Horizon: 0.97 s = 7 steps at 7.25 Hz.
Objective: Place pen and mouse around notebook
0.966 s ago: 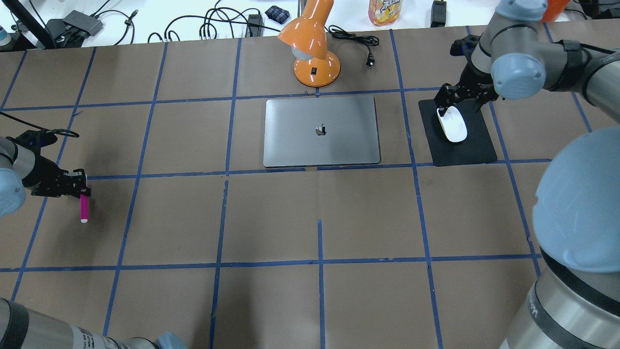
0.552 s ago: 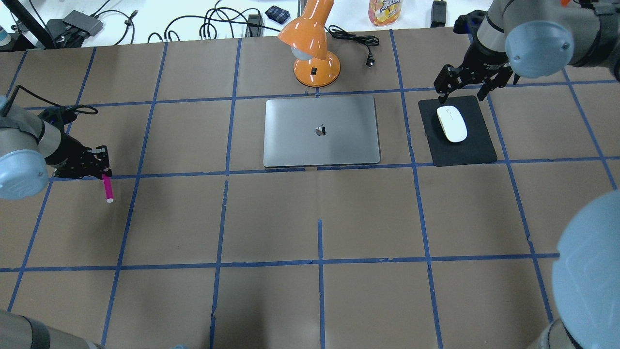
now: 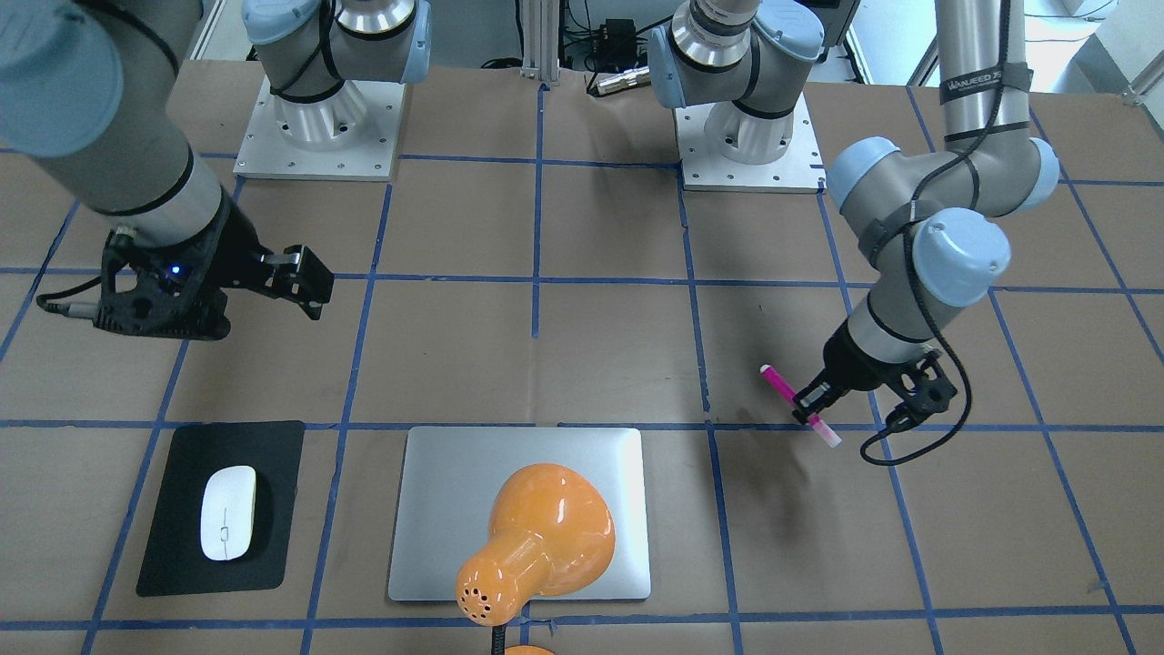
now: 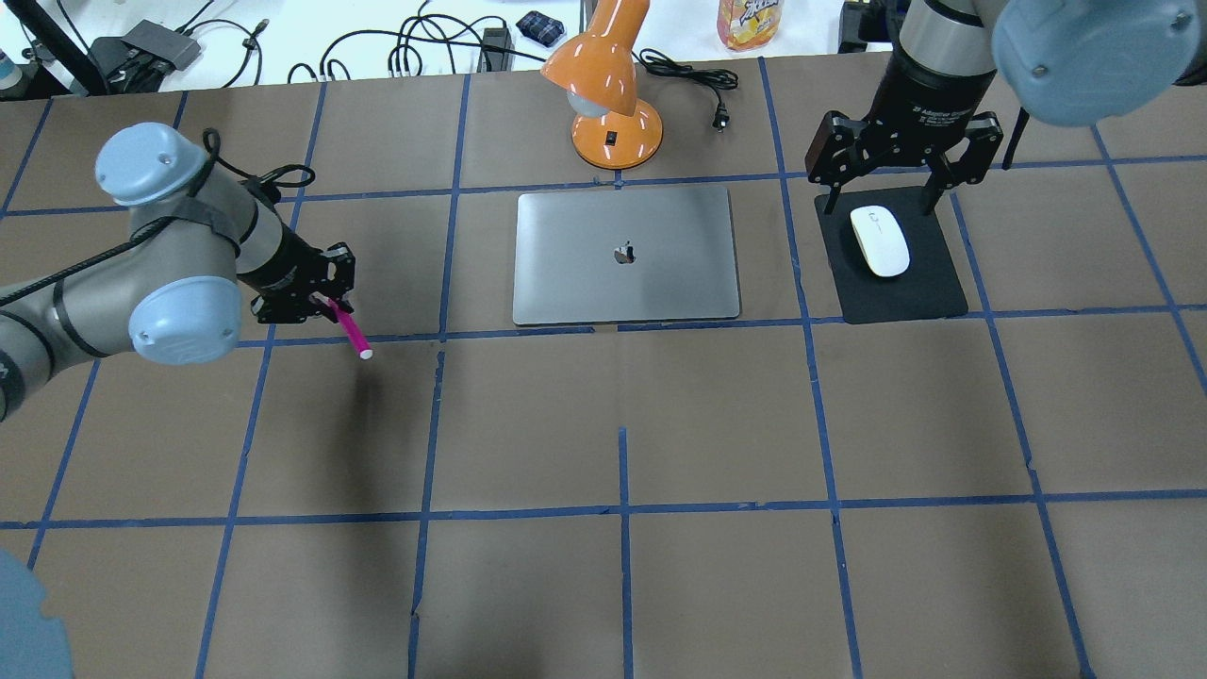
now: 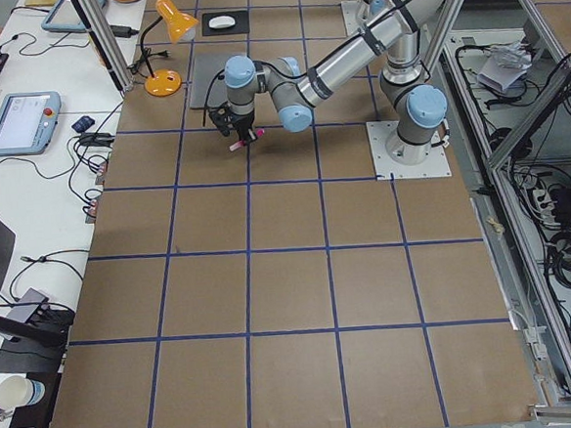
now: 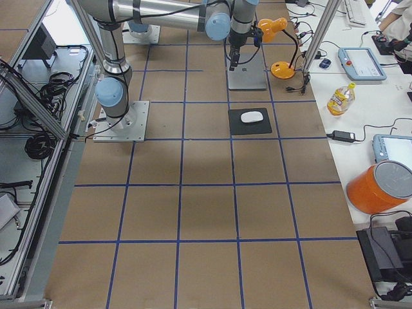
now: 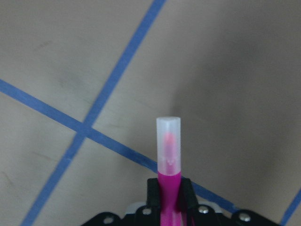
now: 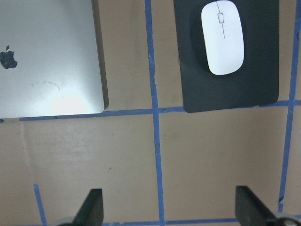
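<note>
My left gripper is shut on the magenta pen and holds it tilted above the table, left of the silver notebook. The pen's pale end points away from the fingers. In the front-facing view, the pen hangs just off the notebook's corner side. The white mouse lies on a black mat right of the notebook. My right gripper is open, raised on the mat's near side, clear of the mouse.
An orange desk lamp stands just behind the notebook, its head leaning over it. Cables, a bottle and devices lie on the white bench beyond the table's far edge. Blue tape lines grid the brown table surface.
My left arm has carried the pen rightward, towards the notebook. My right gripper has lifted up and back from the mouse, which stays on the mat.
</note>
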Tool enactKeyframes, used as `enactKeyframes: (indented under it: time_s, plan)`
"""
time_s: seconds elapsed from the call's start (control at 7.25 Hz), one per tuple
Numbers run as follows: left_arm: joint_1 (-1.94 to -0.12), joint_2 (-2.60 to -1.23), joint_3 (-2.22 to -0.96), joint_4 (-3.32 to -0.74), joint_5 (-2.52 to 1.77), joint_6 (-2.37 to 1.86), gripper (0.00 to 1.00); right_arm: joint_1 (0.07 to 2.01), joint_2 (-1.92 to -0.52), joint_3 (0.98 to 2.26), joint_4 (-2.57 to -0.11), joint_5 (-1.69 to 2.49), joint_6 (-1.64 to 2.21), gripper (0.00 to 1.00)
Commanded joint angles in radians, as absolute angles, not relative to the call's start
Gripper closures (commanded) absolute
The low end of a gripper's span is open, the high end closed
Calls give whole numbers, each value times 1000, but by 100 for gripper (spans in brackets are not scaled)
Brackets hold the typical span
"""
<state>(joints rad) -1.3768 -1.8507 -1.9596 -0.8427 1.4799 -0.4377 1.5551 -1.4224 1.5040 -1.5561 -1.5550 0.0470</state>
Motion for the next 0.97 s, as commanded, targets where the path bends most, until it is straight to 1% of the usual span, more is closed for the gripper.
enactKeyframes:
  time_s: [0.0, 0.14, 0.28, 0.41, 0.55, 0.83]
  plan:
    - [-1524, -1862, -1954, -821, 1477, -715, 100, 1580, -1480, 1417, -1388, -1565, 84, 0]
    - [-1582, -1868, -1954, -819, 1477, -797, 100, 1589, -1477, 1352, -1331, -1565, 90, 0]
    - [-1638, -1877, -1954, -793, 1476, -902, 100, 1615, -1470, 1347, -1328, -1556, 112, 0]
    - [-1691, -1884, -1956, -764, 1474, -1010, 100, 1655, -1468, 1348, -1376, -1563, 115, 0]
    - [-1747, -1893, -1956, -762, 1476, -1100, 100, 1664, -1457, 1357, -1502, -1565, 110, 0]
    - [-1840, -1923, -1956, -741, 1476, -1279, 100, 1654, -1454, 1393, -1581, -1562, 103, 0]
